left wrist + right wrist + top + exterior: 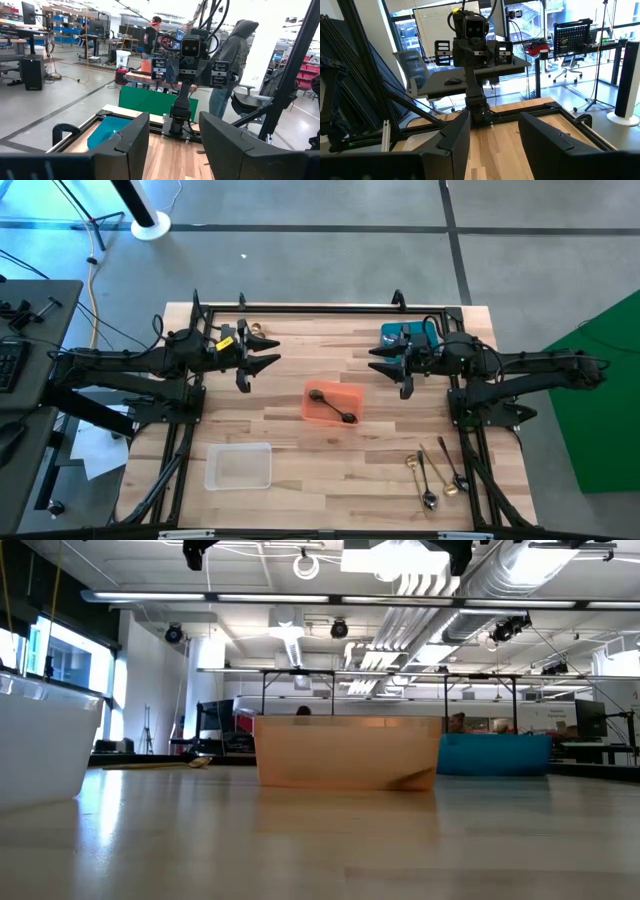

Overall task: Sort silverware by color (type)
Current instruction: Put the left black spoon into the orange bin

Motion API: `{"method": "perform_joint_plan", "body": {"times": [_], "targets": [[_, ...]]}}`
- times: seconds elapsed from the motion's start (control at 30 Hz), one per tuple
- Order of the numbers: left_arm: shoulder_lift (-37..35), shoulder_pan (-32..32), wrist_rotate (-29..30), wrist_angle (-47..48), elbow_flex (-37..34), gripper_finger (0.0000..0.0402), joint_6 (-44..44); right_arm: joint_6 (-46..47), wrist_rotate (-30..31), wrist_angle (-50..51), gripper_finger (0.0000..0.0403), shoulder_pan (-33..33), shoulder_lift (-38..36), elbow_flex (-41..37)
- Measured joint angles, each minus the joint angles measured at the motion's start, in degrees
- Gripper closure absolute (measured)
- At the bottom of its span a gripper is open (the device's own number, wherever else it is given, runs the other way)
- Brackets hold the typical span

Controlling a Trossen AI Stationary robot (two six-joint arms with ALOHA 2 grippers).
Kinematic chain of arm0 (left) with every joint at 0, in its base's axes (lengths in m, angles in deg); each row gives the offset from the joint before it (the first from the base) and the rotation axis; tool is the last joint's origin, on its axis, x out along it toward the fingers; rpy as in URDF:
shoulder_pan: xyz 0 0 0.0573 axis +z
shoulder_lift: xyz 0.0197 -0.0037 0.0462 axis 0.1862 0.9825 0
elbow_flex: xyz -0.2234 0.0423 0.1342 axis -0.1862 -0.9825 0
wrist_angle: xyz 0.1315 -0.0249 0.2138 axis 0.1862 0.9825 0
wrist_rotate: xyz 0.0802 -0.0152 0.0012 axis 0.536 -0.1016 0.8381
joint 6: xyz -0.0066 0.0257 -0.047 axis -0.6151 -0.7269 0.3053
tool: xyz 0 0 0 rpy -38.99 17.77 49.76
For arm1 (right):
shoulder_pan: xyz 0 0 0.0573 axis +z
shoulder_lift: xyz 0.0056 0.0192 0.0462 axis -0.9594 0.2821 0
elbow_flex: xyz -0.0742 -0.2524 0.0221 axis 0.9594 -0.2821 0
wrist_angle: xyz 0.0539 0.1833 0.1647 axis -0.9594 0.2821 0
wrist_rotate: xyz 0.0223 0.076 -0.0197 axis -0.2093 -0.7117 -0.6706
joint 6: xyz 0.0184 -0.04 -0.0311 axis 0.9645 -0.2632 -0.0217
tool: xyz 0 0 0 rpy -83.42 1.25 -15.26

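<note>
Several loose pieces of silverware point(436, 475), gold, silver and black, lie flat on the wooden table near its right front corner. Two black spoons lie inside the orange bin point(322, 408) at mid-table. My left gripper point(272, 356) hangs open above the table's far left part, pointing level toward the right. My right gripper point(375, 362) hangs open opposite it, pointing left. Nothing is between the fingers of either, as the left wrist view point(172, 150) and the right wrist view point(492, 145) show.
A clear white bin point(238, 466) stands near the front left, and it also shows in the low view point(45, 745). A blue bin point(408, 334) sits at the far right under my right arm. A small gold item point(256, 328) lies by the far left rail. People stand in the room beyond the table.
</note>
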Motion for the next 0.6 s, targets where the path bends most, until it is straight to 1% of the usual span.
{"method": "perform_joint_plan", "body": {"times": [0.23, 0.3, 0.4, 0.47, 0.53, 0.6], "targets": [[0.0, 0.0, 0.03, 0.0, 0.0, 0.0241, -1.12, 0.04, 0.0, -0.02, 0.025, 0.0, 0.0, 0.02], [0.0, 0.0, 0.04, 0.0, 0.0, 0.0241, -2.01, 1.65, 0.0, 0.01, 0.025, 0.0, 0.0, 0.02], [0.0, 0.0, 0.02, -0.02, 0.0, 0.0241, -1.97, 8.13, -0.07, 1.6, 0.025, 0.0, 0.0, 0.07], [0.0, 0.0, 0.02, 0.0, 0.0, 0.0241, -1.97, 13.88, -2.03, 5.05, 0.025, -0.04, 0.0, 0.09], [-0.02, 0.0, 0.02, -0.02, 0.0, 0.0241, -1.97, 21.41, -6.65, 9.73, 0.025, 0.17, 0.0, 0.09], [-0.02, 0.0, 0.02, 0.0, 0.0, 0.0241, -1.87, 30.92, -12.57, 16.45, 0.025, 1.34, 0.0, 0.09]]}}
